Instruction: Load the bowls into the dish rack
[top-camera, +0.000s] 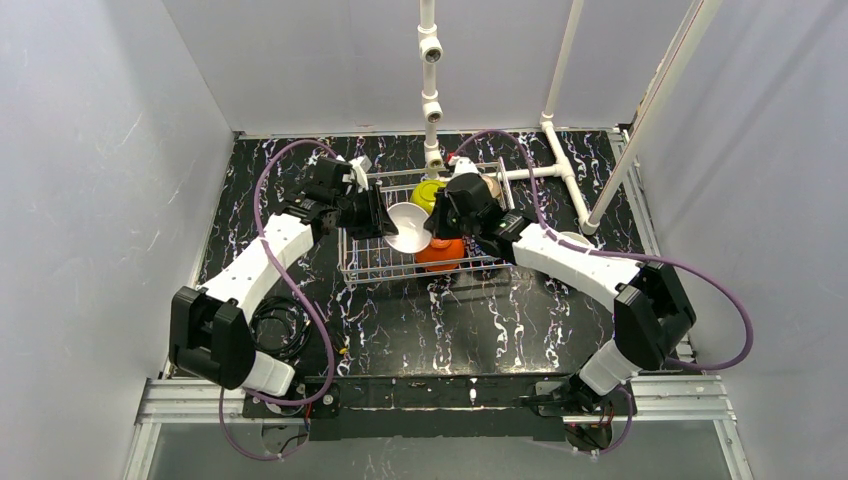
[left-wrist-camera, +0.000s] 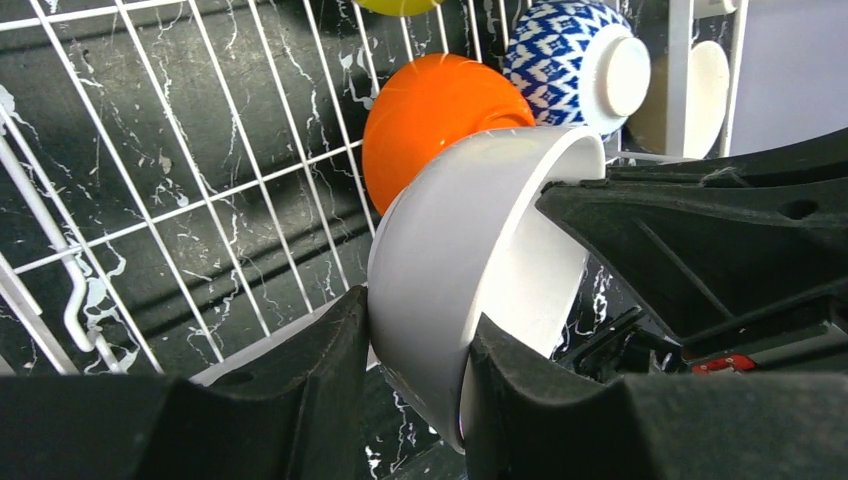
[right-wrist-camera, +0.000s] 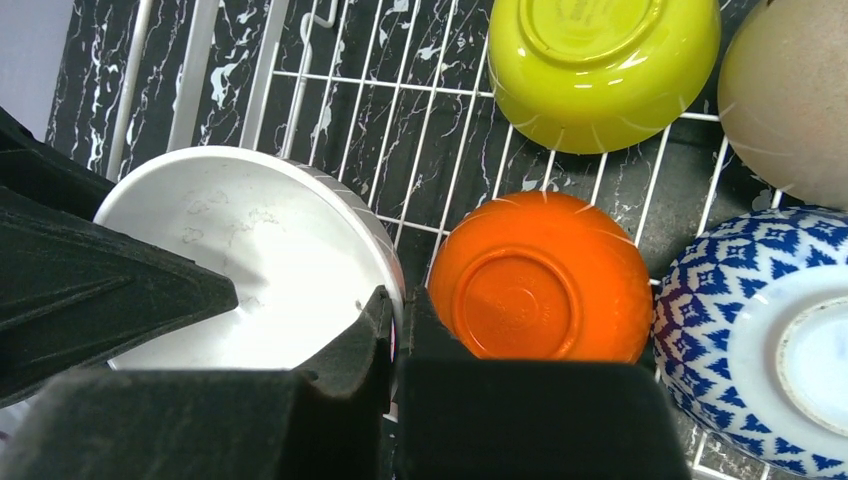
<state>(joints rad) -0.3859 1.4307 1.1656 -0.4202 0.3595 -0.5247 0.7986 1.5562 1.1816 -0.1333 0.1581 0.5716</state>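
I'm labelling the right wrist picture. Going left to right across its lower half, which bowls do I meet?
white bowl → orange bowl → blue-and-white bowl

Black white-veined tabletop (top-camera: 420, 320) spreads beneath the jaws. Plain pale walls (top-camera: 90, 150) enclose it; a white pipe frame (top-camera: 431, 105) rises just beyond the jaws.

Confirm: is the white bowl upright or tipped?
Tipped: the white bowl is held nearly on edge over the dish rack, hollow facing sideways.
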